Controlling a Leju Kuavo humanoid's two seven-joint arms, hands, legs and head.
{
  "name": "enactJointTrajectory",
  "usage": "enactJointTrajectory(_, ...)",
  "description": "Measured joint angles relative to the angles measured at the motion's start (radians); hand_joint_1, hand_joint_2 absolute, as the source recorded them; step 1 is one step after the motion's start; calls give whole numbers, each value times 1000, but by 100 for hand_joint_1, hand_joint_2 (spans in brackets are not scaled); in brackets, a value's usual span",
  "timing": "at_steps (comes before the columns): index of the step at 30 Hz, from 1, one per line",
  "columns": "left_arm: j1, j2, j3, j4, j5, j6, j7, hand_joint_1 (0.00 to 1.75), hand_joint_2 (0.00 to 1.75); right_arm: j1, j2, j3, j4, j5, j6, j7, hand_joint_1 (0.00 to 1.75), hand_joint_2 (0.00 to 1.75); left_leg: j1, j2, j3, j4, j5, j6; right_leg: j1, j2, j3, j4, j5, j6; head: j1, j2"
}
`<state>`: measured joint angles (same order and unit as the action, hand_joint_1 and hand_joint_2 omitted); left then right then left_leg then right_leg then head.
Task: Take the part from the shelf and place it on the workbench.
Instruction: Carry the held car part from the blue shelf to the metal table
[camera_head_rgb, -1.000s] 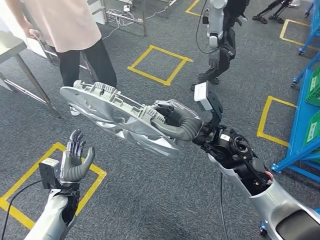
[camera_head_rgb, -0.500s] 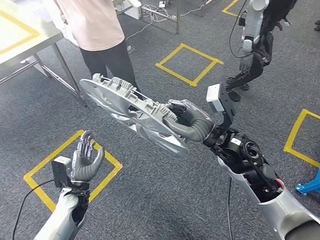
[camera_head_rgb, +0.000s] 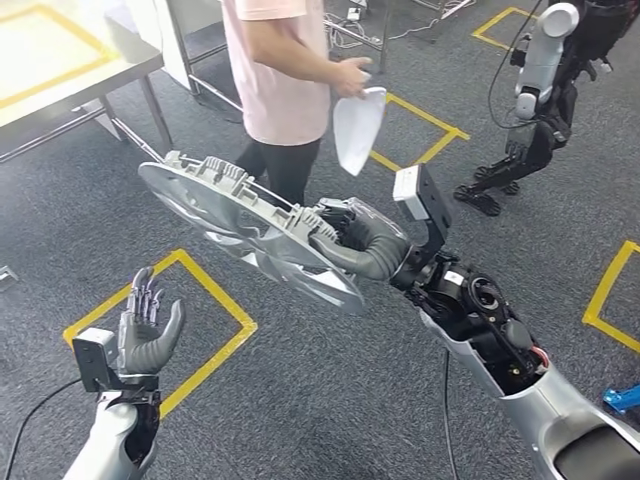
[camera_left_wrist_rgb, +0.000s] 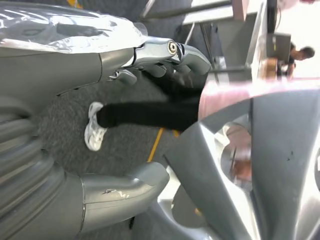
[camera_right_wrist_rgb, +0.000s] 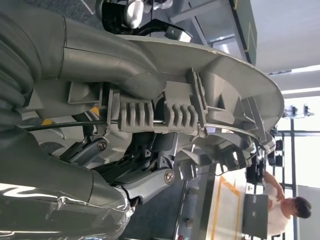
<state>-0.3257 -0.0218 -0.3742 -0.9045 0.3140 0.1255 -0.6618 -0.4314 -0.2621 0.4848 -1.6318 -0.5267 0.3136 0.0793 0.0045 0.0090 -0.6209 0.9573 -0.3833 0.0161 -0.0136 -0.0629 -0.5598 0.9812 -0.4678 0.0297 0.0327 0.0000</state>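
The part (camera_head_rgb: 241, 225) is a large grey plastic fan-shaped housing with ribs and clips, carried in the air over the carpet. My right hand (camera_head_rgb: 355, 240) grips its near end, thumb across the top; in the right wrist view the thumb (camera_right_wrist_rgb: 109, 65) lies on the part's ribbed rim (camera_right_wrist_rgb: 211, 95). My left hand (camera_head_rgb: 147, 325) is raised below the part's far end, fingers apart, holding nothing. In the left wrist view that left hand (camera_left_wrist_rgb: 113, 130) frames the part's underside (camera_left_wrist_rgb: 264, 165). The workbench (camera_head_rgb: 68, 65), pale with yellow tape lines, stands at the far left.
A person (camera_head_rgb: 283, 85) in a pink top stands just beyond the part, holding a white sheet (camera_head_rgb: 356, 128). Another robot (camera_head_rgb: 547, 85) stands at the far right. Yellow taped squares (camera_head_rgb: 170, 330) mark the grey carpet. A blue item (camera_head_rgb: 623, 398) lies at the right edge.
The whole view has swung left: the workbench and person have come further into the picture and the blue shelf has left it. My right hand still holds the part; the left hand stays raised.
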Motion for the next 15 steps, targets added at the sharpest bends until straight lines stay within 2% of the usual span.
enactJointTrajectory(1, 2, 1, 0, -7, 1, 0, 2, 0, 175, 0, -2, -1, 1, 0, -1, -1, 175, 175, 2, -7, 2, -1, 1, 5, -2, 17, -20, 46, -28, 3, 5, 0)
enactJointTrajectory(3, 8, 2, 0, -18, 2, 2, 6, 0, 175, 2, -4, -4, 5, 0, -4, -2, 175, 175, 3, -22, 3, -1, 0, 11, -4, 49, -83, 191, -96, 6, 17, 0)
enactJointTrajectory(4, 12, 2, 0, -23, 2, 3, 7, 0, 175, 3, -5, -4, 8, 0, -5, -3, 175, 175, 2, -31, 3, -1, 0, 12, -4, 54, -113, 253, -117, 7, 22, 0)
enactJointTrajectory(5, 18, 3, 0, -28, 2, 5, 8, 0, 175, 5, -5, -5, 12, 2, -7, -3, 175, 175, 2, -41, 4, -1, 0, 12, -4, 57, -128, 283, -119, 7, 25, 0)
enactJointTrajectory(6, 23, 4, 0, -33, 2, 7, 9, 0, 175, 6, -5, -5, 16, 3, -9, -3, 175, 175, 1, -51, 5, 0, 0, 12, -4, 58, -124, 270, -99, 5, 28, 0)
enactJointTrajectory(7, 27, 5, 0, -38, 2, 8, 11, 0, 175, 6, -5, -6, 19, 6, -11, -3, 175, 175, 1, -62, 6, 0, 0, 11, -4, 63, -102, 217, -63, 1, 31, 0)
enactJointTrajectory(8, 30, 5, 0, -44, 3, 9, 13, 0, 175, 6, -6, -7, 22, 8, -14, -3, 175, 175, 2, -72, 8, 1, 0, 11, -4, 77, -70, 141, -22, -4, 36, 0)
enactJointTrajectory(9, 32, 5, 0, -50, 4, 10, 15, 0, 175, 5, -6, -8, 25, 9, -16, -3, 175, 175, 1, -82, 7, 2, 0, 8, -4, 98, -37, 70, 10, -8, 38, 0)
enactJointTrajectory(10, 35, 5, 0, -56, 5, 11, 19, 0, 175, 5, -7, -8, 27, 10, -17, -3, 175, 175, 2, -91, 3, 3, 1, 4, -4, 115, -12, 18, 27, -11, 41, 0)
enactJointTrajectory(11, 38, 6, 0, -61, 6, 11, 22, 0, 175, 5, -8, -9, 29, 10, -19, -4, 175, 175, 4, -99, -2, 4, 4, -1, -3, 127, 1, -9, 31, -13, 43, 0)
enactJointTrajectory(12, 42, 6, 0, -65, 6, 12, 24, 0, 175, 5, -8, -8, 31, 9, -19, -4, 175, 175, 5, -107, -8, 3, 8, -7, -2, 127, 6, -17, 27, -14, 45, 0)
enactJointTrajectory(13, 46, 7, 0, -69, 6, 12, 26, 0, 175, 5, -8, -8, 32, 9, -19, -4, 175, 175, 6, -115, -11, 2, 10, -14, -3, 118, 8, -23, 27, -16, 46, 0)
enactJointTrajectory(14, 49, 8, 0, -73, 6, 12, 26, 0, 175, 4, -8, -8, 33, 9, -20, -4, 175, 175, 5, -109, -14, 5, 8, -20, -5, 108, 11, -28, 29, -19, 46, 0)
enactJointTrajectory(15, 51, 9, 0, -77, 7, 12, 26, 0, 175, 3, -8, -9, 34, 10, -20, -3, 175, 175, 3, -91, -22, 20, -3, -25, -7, 98, 15, -34, 31, -24, 41, 0)
